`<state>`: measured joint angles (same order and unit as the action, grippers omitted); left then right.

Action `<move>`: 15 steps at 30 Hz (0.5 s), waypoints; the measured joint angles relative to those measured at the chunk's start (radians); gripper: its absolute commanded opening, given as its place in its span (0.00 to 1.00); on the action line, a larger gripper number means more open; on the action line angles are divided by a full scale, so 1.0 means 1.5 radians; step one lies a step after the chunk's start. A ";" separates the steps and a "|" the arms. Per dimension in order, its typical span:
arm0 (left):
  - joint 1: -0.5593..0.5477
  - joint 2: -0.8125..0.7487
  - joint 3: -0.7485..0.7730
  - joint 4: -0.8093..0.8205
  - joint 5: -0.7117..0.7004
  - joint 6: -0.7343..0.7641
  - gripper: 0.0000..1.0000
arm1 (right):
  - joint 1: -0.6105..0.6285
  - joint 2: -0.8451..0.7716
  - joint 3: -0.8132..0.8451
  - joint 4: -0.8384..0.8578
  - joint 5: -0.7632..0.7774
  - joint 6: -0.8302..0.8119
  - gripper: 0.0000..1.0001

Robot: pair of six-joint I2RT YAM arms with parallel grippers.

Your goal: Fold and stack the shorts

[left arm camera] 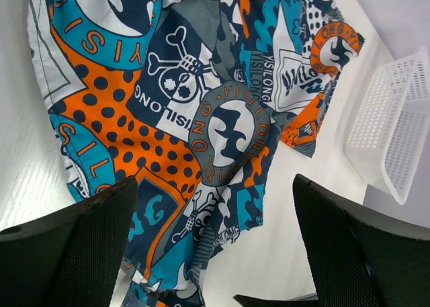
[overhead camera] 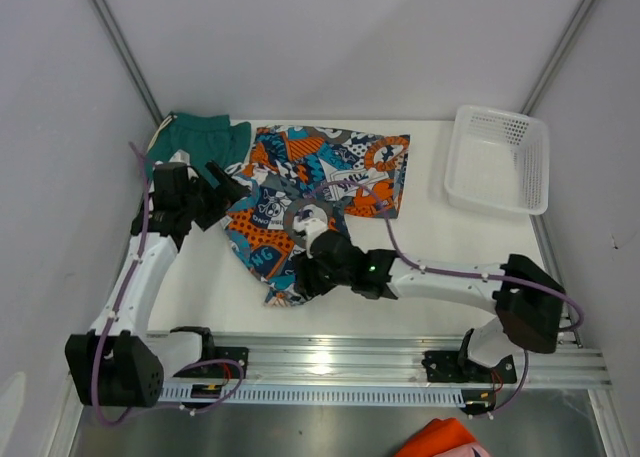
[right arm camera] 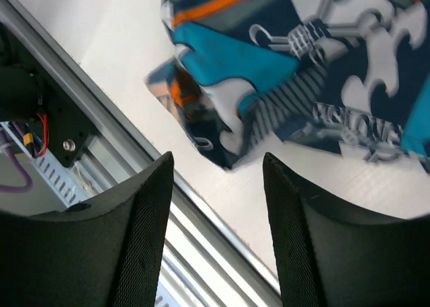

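Observation:
The printed shorts (overhead camera: pixel 325 182) lie crumpled and spread across the middle of the table, one leg reaching toward the near edge. The dark teal shorts (overhead camera: pixel 200 137) are bunched at the back left corner. My left gripper (overhead camera: pixel 226 187) hovers at the printed pair's left edge, open; in the left wrist view its jaws stand wide apart above the printed shorts (left arm camera: pixel 201 105), holding nothing. My right gripper (overhead camera: pixel 303 274) is over the near corner of that pair. It is open too, with the printed shorts (right arm camera: pixel 302 58) just beyond its fingers and only table between them.
A white mesh basket (overhead camera: pixel 498 159) stands at the back right, also seen as the basket (left arm camera: pixel 396 125) in the left wrist view. The aluminium rail (overhead camera: pixel 380 362) runs along the near edge, close under my right gripper (right arm camera: pixel 216 160). An orange cloth (overhead camera: pixel 440 439) lies below the rail.

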<state>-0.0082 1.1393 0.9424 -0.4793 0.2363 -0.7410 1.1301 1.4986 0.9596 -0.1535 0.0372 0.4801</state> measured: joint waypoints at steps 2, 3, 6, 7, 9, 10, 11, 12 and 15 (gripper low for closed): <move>0.000 -0.033 -0.013 -0.003 -0.001 0.011 0.97 | 0.026 0.049 0.064 -0.025 0.006 -0.046 0.56; 0.000 -0.046 -0.020 -0.004 -0.003 0.015 0.97 | 0.041 0.079 0.104 -0.038 0.011 -0.071 0.55; 0.000 -0.065 -0.049 -0.004 -0.018 0.024 0.97 | 0.088 0.169 0.219 -0.079 0.030 -0.132 0.54; 0.000 -0.065 -0.061 -0.002 -0.022 0.023 0.97 | 0.100 0.194 0.247 -0.092 0.034 -0.148 0.53; 0.000 -0.057 -0.088 0.003 -0.029 0.023 0.96 | 0.119 0.236 0.288 -0.114 0.038 -0.172 0.52; 0.000 -0.050 -0.095 0.003 -0.032 0.023 0.96 | 0.123 0.252 0.300 -0.125 0.040 -0.182 0.52; 0.002 -0.035 -0.101 0.003 -0.034 0.023 0.95 | 0.125 0.263 0.306 -0.134 0.042 -0.188 0.52; 0.006 -0.015 -0.102 0.005 -0.035 0.023 0.95 | 0.125 0.279 0.315 -0.146 0.044 -0.197 0.51; 0.029 0.037 -0.102 0.021 -0.035 0.023 0.94 | 0.123 0.312 0.329 -0.175 0.052 -0.211 0.53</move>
<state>0.0357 1.1954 0.7887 -0.4480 0.1841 -0.7067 1.3140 1.9671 1.4525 -0.4160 0.1150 0.1638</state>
